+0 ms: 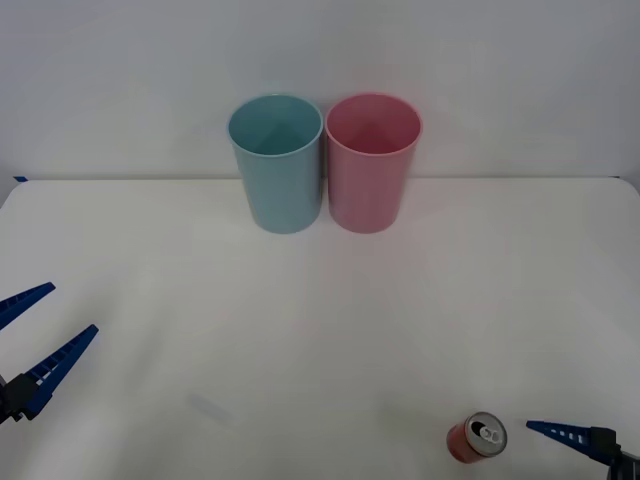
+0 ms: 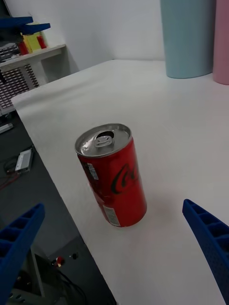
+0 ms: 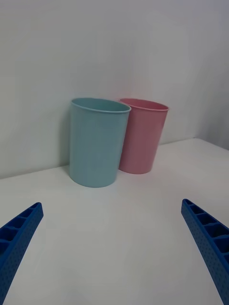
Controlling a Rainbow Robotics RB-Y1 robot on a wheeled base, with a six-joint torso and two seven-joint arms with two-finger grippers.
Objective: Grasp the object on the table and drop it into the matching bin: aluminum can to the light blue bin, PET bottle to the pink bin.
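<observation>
The light blue bin [image 1: 276,163] and the pink bin [image 1: 372,162] stand upright side by side at the far middle of the white surface [image 1: 320,320], just beside each other, the blue one on the robot's left. As far as the front view looks into them, both interiors appear bare. The aluminum can [image 1: 477,438] stands upright near the front edge of the surface on the robot's right, well apart from both bins, its silver lid and pull tab facing up. The right gripper [image 2: 114,248] sits low just beside the can, its blue fingers [image 2: 210,238] spread wide and not touching it. The left gripper [image 1: 30,335] hovers at the near left, fingers wide, holding nothing.
</observation>
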